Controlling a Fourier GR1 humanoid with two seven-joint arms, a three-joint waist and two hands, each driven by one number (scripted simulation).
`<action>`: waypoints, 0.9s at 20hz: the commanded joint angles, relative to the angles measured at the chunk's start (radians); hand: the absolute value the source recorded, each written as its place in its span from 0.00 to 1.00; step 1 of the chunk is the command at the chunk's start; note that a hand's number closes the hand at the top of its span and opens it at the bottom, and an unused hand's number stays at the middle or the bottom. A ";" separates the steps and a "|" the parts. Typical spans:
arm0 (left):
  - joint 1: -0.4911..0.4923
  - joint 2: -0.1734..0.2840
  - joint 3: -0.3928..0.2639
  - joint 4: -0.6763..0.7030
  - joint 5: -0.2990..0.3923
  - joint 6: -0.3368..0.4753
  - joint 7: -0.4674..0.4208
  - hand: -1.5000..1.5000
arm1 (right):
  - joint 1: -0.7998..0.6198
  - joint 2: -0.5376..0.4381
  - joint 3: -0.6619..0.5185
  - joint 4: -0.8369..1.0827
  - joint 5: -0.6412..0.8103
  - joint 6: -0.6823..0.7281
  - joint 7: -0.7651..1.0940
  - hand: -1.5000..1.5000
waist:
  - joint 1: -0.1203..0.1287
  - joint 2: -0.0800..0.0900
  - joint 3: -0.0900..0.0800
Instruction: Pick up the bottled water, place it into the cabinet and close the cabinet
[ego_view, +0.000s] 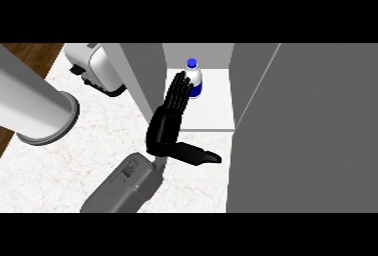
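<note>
Now: bottled water upright around the middle of the cabinet shelf, placement looks done | one hand, which side unclear, fingers straight and pressed together beside the bottle, holding nothing | cabinet door open, closing remains.

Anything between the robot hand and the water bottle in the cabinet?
Nothing in the head view: the robot hand, fingers straight, reaches the bottled water on the white cabinet shelf; whether they touch is unclear.

- Clear plastic water bottle: blue cap, blue label.
- Robot hand: black, on a grey forearm.
- Marble-patterned counter: white with faint veins.
- Grey cabinet door.
</note>
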 joint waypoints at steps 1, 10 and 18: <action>0.145 0.022 -0.065 -0.182 -0.014 0.009 0.038 1.00 | 0.024 -0.056 0.001 -0.097 0.035 0.037 0.028 0.00 | -0.001 0.001 0.000; 0.402 0.242 -0.044 -0.441 0.019 -0.049 0.072 1.00 | 0.040 -0.203 0.087 -0.152 0.147 0.161 0.026 1.00 | 0.008 0.000 -0.001; 0.534 0.335 0.061 -0.581 0.063 -0.055 0.046 0.00 | -0.010 -0.255 0.187 -0.196 0.258 0.189 -0.004 1.00 | -0.001 -0.002 -0.003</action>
